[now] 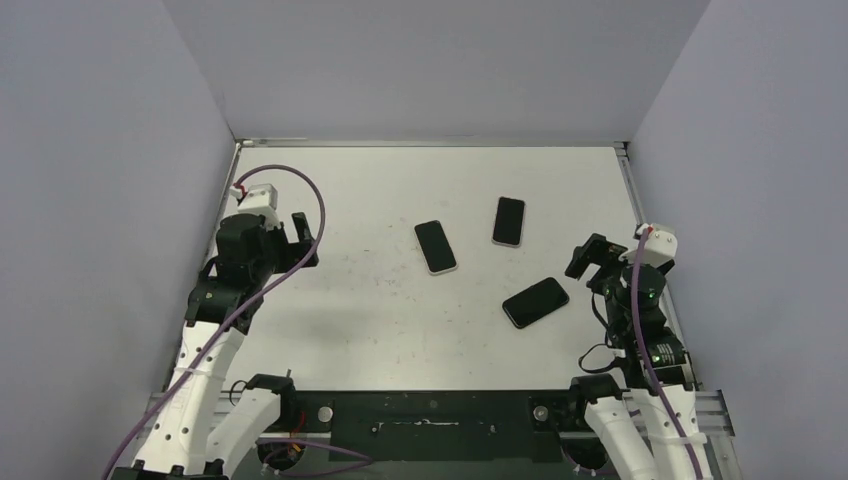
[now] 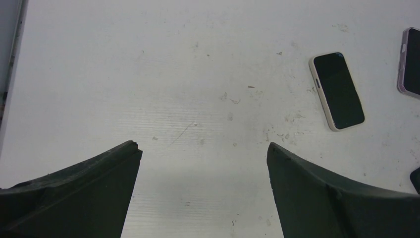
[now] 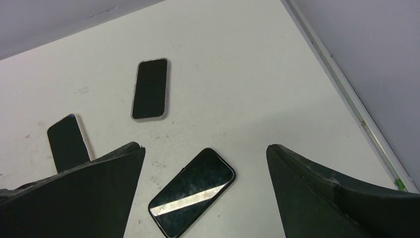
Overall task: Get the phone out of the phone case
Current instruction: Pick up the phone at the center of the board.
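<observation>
Three phones lie screen up on the white table [image 1: 350,300]. One in a cream case [image 1: 436,247] is near the middle; it shows in the left wrist view [image 2: 338,90] and partly in the right wrist view [image 3: 66,142]. One in a clear, pinkish case [image 1: 509,221] lies further back [image 3: 150,89], at the left wrist view's right edge [image 2: 410,62]. A black phone [image 1: 536,302] lies angled near the right arm [image 3: 192,191]. My left gripper [image 2: 204,148] is open and empty over bare table at the left. My right gripper [image 3: 205,148] is open and empty, above the black phone.
Grey walls enclose the table on three sides. A metal rail [image 3: 346,94] runs along the right table edge, and another runs along the left edge [image 2: 12,59]. A purple cable [image 1: 300,190] loops over the left arm.
</observation>
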Robot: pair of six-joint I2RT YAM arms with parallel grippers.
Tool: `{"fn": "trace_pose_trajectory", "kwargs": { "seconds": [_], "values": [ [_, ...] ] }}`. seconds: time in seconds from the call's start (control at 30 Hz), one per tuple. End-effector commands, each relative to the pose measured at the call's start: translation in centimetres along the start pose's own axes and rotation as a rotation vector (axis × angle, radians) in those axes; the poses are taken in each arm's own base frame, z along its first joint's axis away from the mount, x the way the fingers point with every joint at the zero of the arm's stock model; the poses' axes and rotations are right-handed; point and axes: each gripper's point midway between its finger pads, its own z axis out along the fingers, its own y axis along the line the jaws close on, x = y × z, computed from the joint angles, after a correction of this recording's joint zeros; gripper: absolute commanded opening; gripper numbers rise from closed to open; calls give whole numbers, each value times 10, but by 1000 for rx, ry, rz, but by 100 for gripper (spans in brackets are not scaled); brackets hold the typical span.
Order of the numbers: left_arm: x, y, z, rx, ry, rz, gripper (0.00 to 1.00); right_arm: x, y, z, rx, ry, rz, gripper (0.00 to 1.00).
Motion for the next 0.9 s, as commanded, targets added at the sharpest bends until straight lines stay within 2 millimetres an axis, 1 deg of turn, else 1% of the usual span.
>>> {"fn": "trace_pose_trajectory", "kwargs": {
  "seconds": [0.0, 0.1, 0.13, 0.23, 0.3, 0.37, 0.47, 0.5, 0.53, 0.63, 0.77, 0.87],
  "values": [
    [-20, 0, -7, -28, -82, -10, 97, 8, -4, 4, 60, 71, 48, 100],
    [-17, -6, -7, 3, -89, 17, 97, 15, -12, 6, 130, 126, 78, 100],
    [-16, -9, -6, 18, -95, 23, 97, 18, -12, 5, 146, 149, 98, 100],
    [-13, -18, -4, 66, -85, 41, 97, 23, -4, 5, 131, 225, 102, 100],
    [-12, -22, -5, 87, -75, 55, 97, 23, -7, 6, 162, 232, 127, 100],
    [-12, -25, -5, 99, -66, 67, 97, 25, -1, 6, 120, 243, 110, 100],
    [-9, -28, -2, 113, -53, 83, 97, 31, 17, 6, 26, 288, 117, 100],
    [-6, -30, 0, 119, -47, 87, 97, 38, 22, 7, 13, 321, 151, 100],
    [-6, -32, 2, 126, -46, 89, 97, 47, 23, 10, 28, 360, 177, 100],
    [-2, -33, 9, 125, -46, 83, 97, 78, 22, 19, 97, 493, 219, 100],
    [9, -36, 18, 126, -42, 99, 97, 101, 23, 31, 172, 577, 237, 100],
    [23, -41, 24, 141, -34, 131, 97, 120, 20, 37, 264, 656, 257, 100]
  ]
}}
